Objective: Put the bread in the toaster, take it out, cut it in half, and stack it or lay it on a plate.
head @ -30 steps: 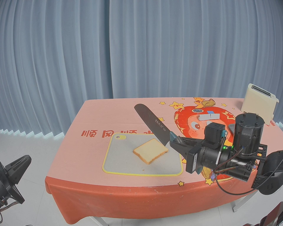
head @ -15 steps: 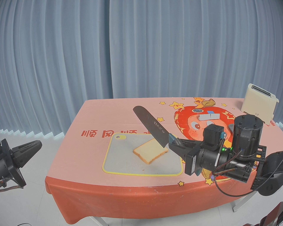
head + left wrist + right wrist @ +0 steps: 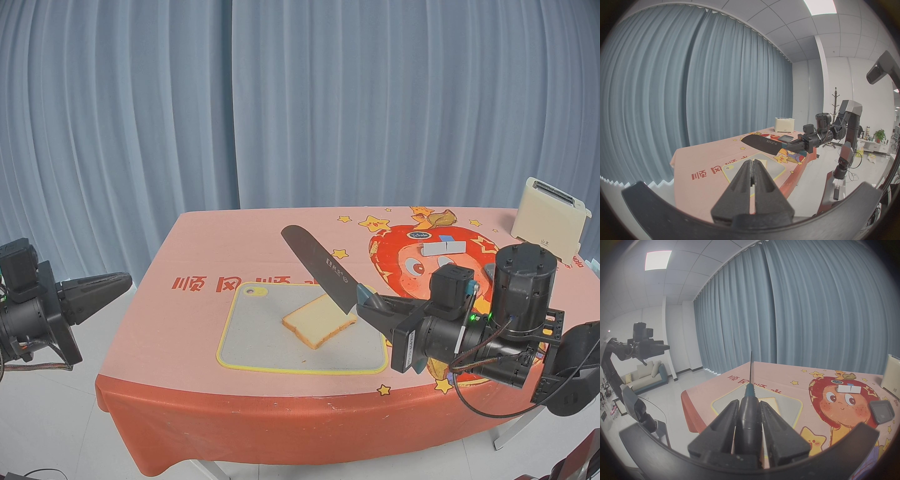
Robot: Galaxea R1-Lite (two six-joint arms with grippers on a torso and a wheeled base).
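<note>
Right gripper (image 3: 369,302) clamps the knife (image 3: 315,262) by its handle. Just beyond its fingertips, under the blade's heel, the bread (image 3: 319,320) lies on the cutting board (image 3: 250,340), a whole pale slice with a tan crust. Left gripper (image 3: 122,282), fingers pressed together and empty, has risen beside the table (image 3: 206,250) edge, with bare cloth ahead of its tips.

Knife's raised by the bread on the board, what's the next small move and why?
Probably lower the knife onto the middle of the bread. The right pincer grips it by the handle, with the blade edge-down and slanted above the slice, which lies whole and uncut on the board.
</note>
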